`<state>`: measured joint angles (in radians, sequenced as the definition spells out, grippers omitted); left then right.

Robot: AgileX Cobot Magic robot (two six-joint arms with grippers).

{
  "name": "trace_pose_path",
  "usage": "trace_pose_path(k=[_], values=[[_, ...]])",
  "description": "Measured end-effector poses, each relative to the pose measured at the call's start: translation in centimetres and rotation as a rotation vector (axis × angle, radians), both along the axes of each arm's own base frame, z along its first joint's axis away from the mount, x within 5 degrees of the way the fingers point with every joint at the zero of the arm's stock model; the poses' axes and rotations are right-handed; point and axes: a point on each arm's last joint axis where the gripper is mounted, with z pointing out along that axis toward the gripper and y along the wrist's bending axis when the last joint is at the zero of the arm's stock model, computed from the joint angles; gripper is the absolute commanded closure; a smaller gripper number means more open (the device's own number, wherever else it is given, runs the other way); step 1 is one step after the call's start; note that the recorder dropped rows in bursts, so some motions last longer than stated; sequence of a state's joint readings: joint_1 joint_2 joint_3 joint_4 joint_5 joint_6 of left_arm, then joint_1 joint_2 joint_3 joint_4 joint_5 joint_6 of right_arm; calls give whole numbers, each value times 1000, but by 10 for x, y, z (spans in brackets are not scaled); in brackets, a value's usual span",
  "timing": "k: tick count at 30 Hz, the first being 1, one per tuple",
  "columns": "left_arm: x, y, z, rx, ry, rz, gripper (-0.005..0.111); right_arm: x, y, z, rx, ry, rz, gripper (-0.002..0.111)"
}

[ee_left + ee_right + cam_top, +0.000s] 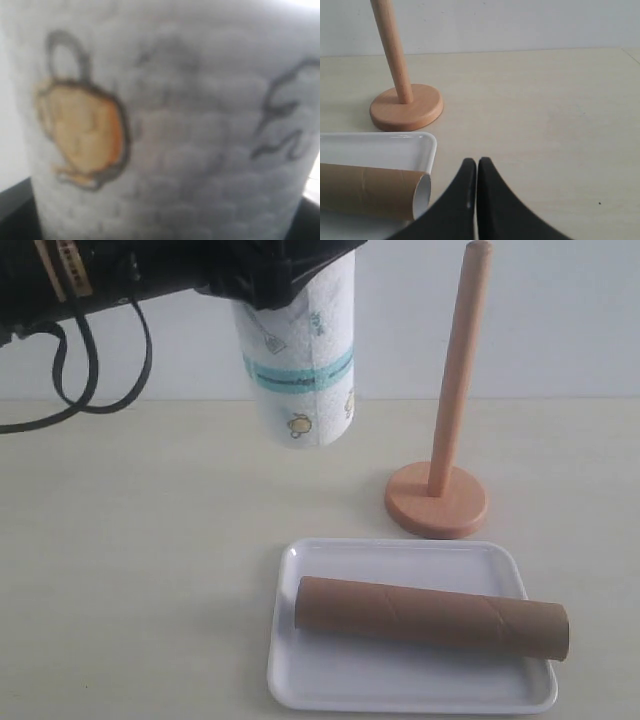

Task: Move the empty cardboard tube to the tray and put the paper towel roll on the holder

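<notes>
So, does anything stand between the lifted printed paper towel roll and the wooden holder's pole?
Nothing visible. The white printed paper towel roll hangs beside the orange-brown wooden holder, apart; only open space between.

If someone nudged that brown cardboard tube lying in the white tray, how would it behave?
The cardboard tube would probably roll: it is a round cylinder on its side on the glossy tray, though the low rim might stop it. It is likely light, since its open end shows a hollow with thin walls. Squeezed hard, it may dent.
</notes>
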<state>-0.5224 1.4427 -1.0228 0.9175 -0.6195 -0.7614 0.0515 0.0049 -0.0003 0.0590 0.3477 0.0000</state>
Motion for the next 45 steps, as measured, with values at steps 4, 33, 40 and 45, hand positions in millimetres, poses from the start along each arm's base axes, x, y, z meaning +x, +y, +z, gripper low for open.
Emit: trace_pose_path(k=[4,33,40,45], values=[[1,-13,5,-14,-3,-24,103,0,0,0,0,-2,0,108],[43,-50,82,-185,86,176,103,0,0,0,0,-2,0,108],[41,-89,100,-162,66,173,103,0,0,0,0,-2,0,108],[48,-99,116,-185,70,216,103,0,0,0,0,-2,0,108]])
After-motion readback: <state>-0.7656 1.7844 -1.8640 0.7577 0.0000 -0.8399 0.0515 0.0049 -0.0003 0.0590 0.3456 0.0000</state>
